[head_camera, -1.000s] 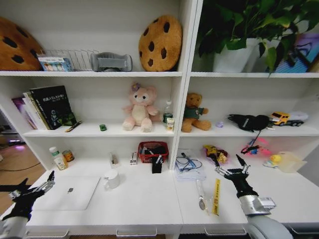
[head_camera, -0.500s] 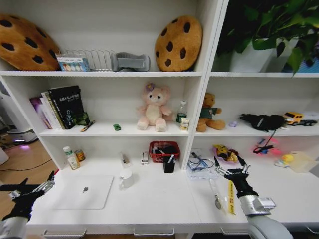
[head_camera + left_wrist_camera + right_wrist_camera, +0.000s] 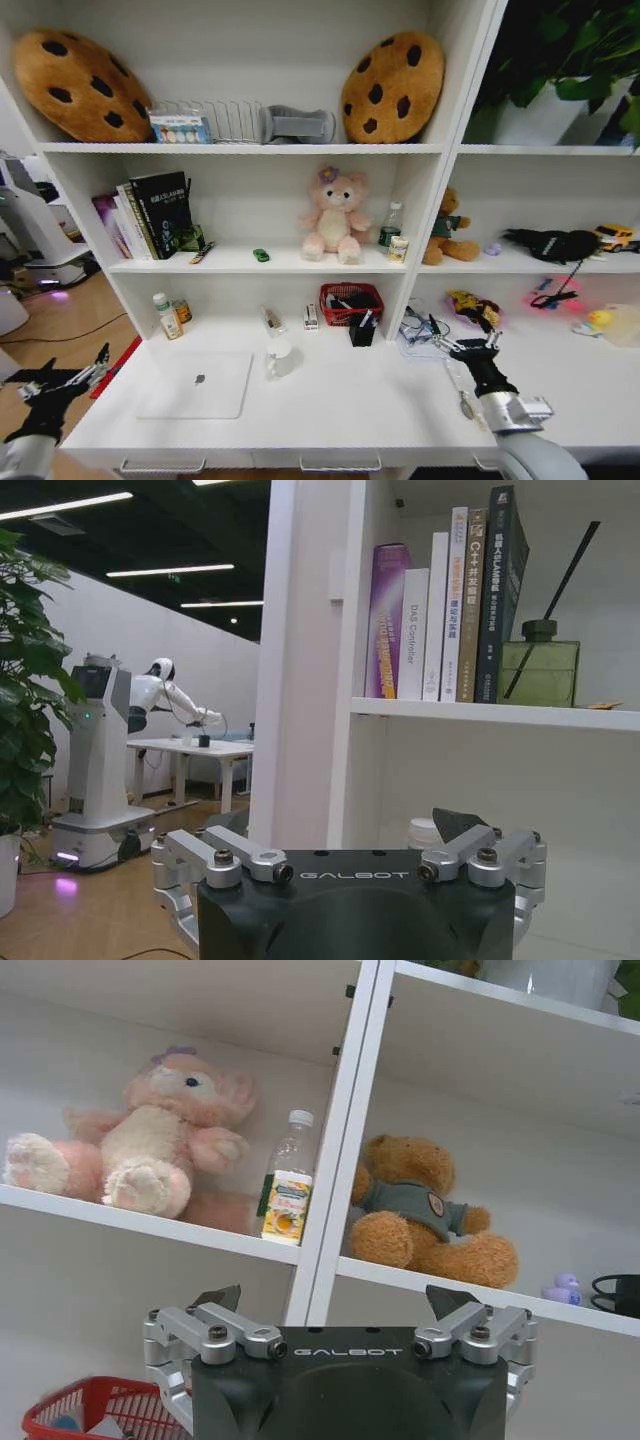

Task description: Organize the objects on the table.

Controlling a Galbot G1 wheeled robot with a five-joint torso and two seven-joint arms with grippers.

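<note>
Laptop [image 3: 196,384] flat on table [image 3: 330,410], between open left hand [image 3: 60,380] and open right hand [image 3: 462,342]

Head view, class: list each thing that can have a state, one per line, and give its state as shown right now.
Laptop: lid closed, flat on the table.
Left hand: open, holding nothing, beyond the table's left end.
Right hand: open, holding nothing, over the table's right part.
Red basket: upright, items inside.
Clear bottle: upright, capped, on the shelf.
Drawers: shut.
</note>
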